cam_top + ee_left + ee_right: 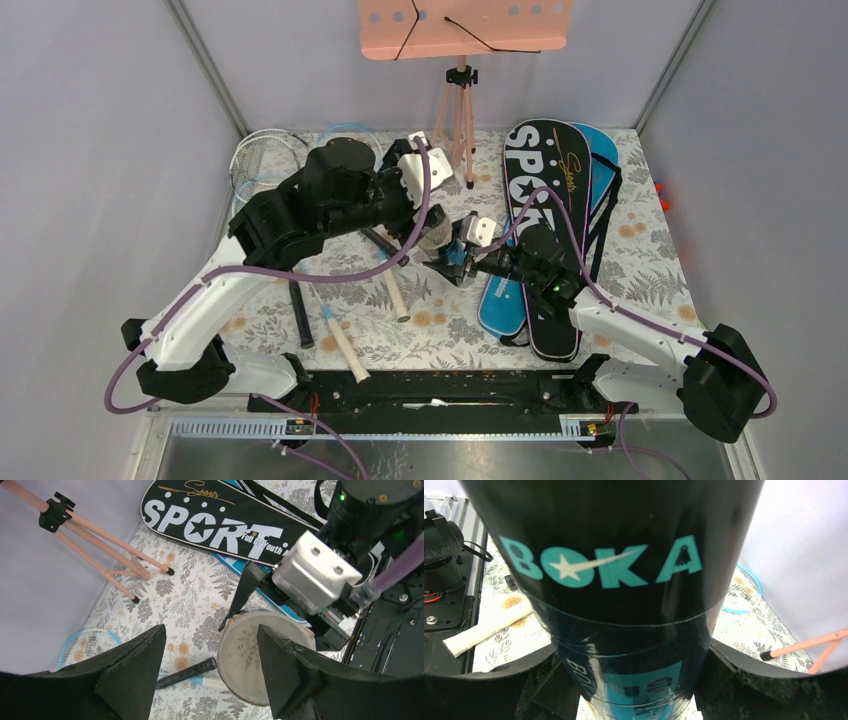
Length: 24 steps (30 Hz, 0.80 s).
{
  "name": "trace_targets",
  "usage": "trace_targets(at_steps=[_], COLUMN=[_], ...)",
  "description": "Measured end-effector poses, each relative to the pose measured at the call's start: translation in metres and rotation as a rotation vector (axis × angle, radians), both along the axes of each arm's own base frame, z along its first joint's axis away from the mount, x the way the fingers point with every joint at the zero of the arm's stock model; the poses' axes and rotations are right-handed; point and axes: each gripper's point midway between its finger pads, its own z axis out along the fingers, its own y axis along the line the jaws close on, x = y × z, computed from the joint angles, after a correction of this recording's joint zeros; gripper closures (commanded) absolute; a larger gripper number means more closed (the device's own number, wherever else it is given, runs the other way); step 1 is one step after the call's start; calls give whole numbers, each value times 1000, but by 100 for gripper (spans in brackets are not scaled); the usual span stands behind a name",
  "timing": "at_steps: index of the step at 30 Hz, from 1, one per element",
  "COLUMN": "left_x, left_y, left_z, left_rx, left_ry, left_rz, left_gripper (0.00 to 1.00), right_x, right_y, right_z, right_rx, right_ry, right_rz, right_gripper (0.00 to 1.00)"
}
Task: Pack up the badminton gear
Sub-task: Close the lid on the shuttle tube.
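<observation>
TUBE: black tube (624,580) clamped by right jaws well below its top, standing roughly on end at mid-tabletop (650,250) | RELATION: its pale round end (250,660) faces up toward the left jaws, spread wide just above it; left arm nearer | ROOM: flowered surface; bags (545,170) just right, racket handles (345,345) left, tight.

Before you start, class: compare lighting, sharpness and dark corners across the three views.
Top external: even light, soft shadows, sharp throughout. Left wrist: the left end effector is a dark silhouette, and the bottom corners are black. Right wrist: the black tube crowds the frame and looks slightly soft.
</observation>
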Motion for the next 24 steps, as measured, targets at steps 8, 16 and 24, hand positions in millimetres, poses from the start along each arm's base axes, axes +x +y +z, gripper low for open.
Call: trace_targets(at_steps=[8,16,24], left_x=[6,9,20], left_y=[-7,-11,-17], left_z=[7,5,3], left_rx=[-66,-64,-35], left_ry=[42,36,-19], left_rz=[59,63,65], left_gripper=[22,22,23], right_x=[1,1,5], right_y=[-1,-5,-10], right_z=[1,1,2], right_rx=[3,-1,-2], right_ry=[3,5,13], right_rz=[-5,-17,-49], right_gripper=[58,58,58])
